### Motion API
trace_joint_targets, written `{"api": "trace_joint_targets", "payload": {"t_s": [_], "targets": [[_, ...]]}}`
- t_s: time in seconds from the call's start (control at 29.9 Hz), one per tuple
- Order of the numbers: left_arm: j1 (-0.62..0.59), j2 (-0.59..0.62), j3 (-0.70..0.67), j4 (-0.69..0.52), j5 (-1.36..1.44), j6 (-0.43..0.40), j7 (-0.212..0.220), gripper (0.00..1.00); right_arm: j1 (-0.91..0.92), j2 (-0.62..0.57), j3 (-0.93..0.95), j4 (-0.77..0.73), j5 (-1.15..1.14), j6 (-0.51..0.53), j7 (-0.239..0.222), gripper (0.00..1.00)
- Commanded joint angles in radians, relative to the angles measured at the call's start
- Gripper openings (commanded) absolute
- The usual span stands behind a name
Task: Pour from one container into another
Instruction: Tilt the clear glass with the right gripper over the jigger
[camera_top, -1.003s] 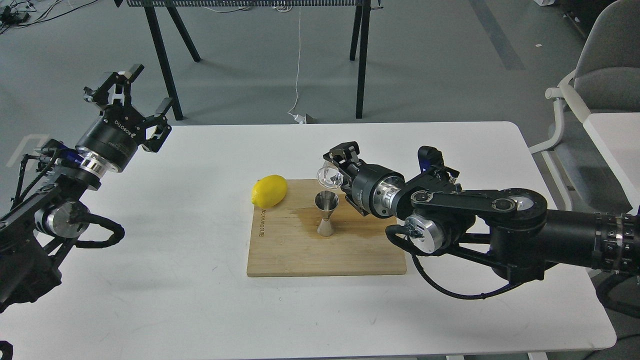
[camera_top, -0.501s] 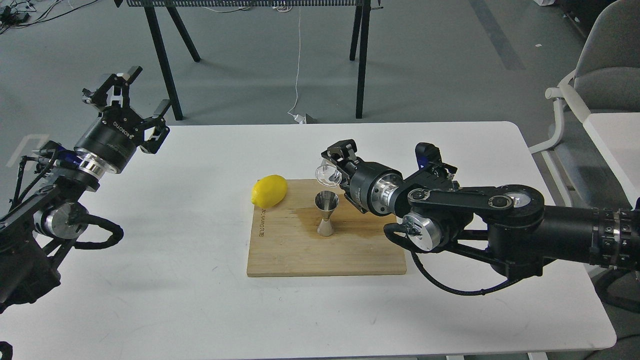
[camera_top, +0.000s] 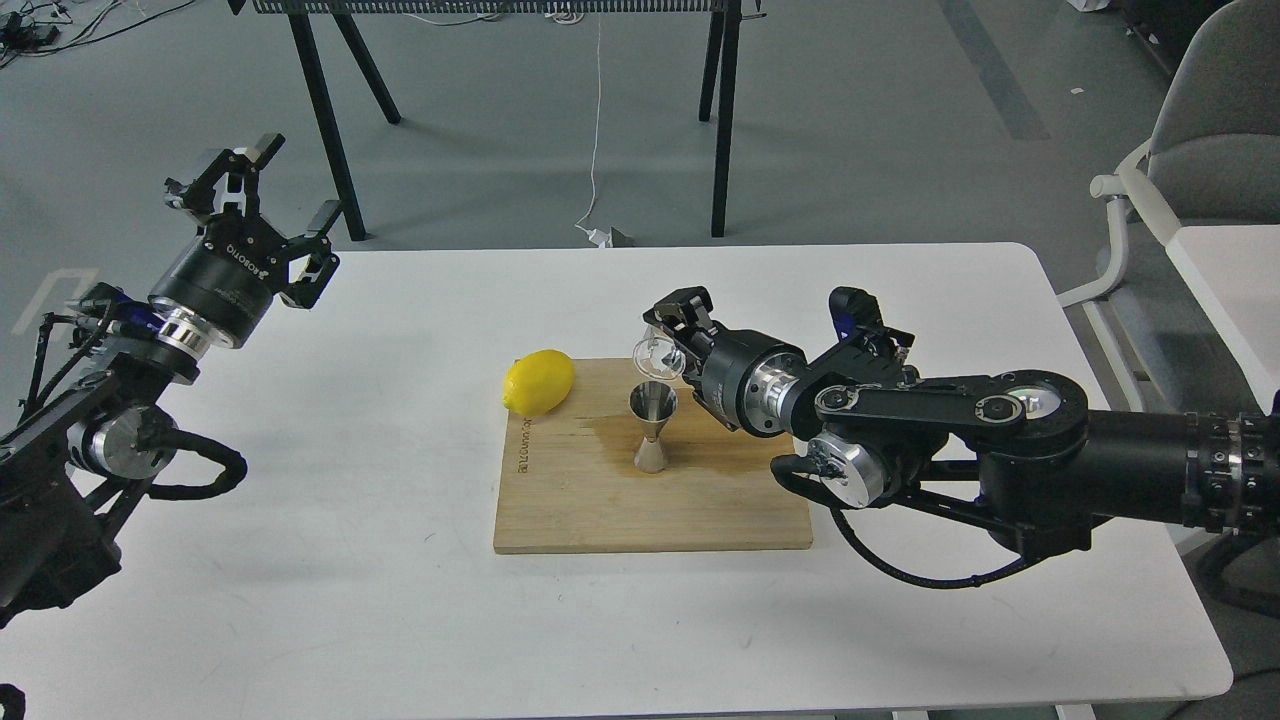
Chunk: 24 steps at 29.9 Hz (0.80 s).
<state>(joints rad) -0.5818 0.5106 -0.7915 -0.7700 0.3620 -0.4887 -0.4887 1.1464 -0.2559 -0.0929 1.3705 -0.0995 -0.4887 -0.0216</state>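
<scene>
Since 0.5 s ago, right gripper has stayed still, fingers clamped on the tilted clear glass cup. Steel hourglass jigger stands upright just below the cup on the bamboo board, smooth white table, grey floor. Matte yellow lemon left of gripper. Left gripper spread wide, empty.
</scene>
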Motion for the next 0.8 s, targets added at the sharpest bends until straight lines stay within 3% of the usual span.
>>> {"api": "trace_joint_targets", "payload": {"t_s": [0.0,0.77], "targets": [[0.0,-0.001,0.0,0.001,0.0,0.0,0.0,0.82,0.013,0.0,-0.014,-0.001,0.0,0.0,0.0,0.48],[0.0,-0.004,0.0,0.001,0.0,0.0,0.0,0.82,0.059,0.007,-0.088,-0.004,-0.031,0.0,0.005,0.48]]}}
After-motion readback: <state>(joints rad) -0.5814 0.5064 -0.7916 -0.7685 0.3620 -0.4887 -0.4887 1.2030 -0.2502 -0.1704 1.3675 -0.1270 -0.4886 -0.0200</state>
